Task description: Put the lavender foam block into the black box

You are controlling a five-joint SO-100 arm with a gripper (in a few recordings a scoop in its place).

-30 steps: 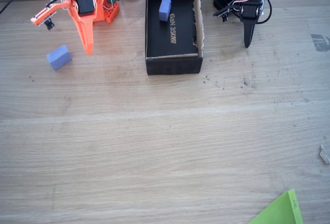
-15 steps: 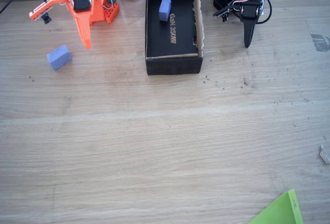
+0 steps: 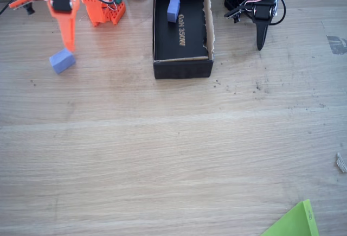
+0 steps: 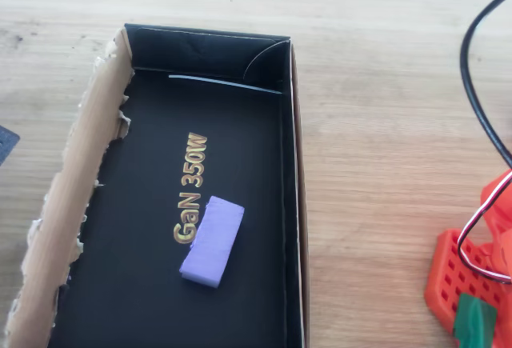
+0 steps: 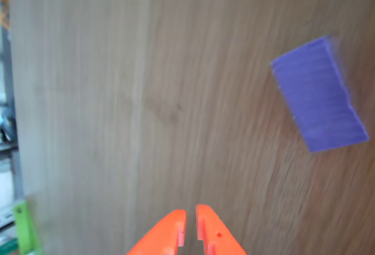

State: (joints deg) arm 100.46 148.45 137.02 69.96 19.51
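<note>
Lavender foam block (image 3: 62, 60) lies on the bare bench (image 3: 173, 154) near its left edge, well left of the black box (image 3: 162, 49) standing at the back edge. Inside the box, a longer lavender block (image 4: 212, 241) rests beside the gold lettering (image 4: 190, 189). Orange gripper (image 3: 68, 45) hangs just above the small block, fingers pinched together on nothing.

- Bare wooden table (image 3: 162, 154) surrounds the lavender foam block (image 3: 62, 61) on every side
- Inside the black box (image 3: 182, 69), a longer foam block (image 4: 212, 241) takes part of the floor
</note>
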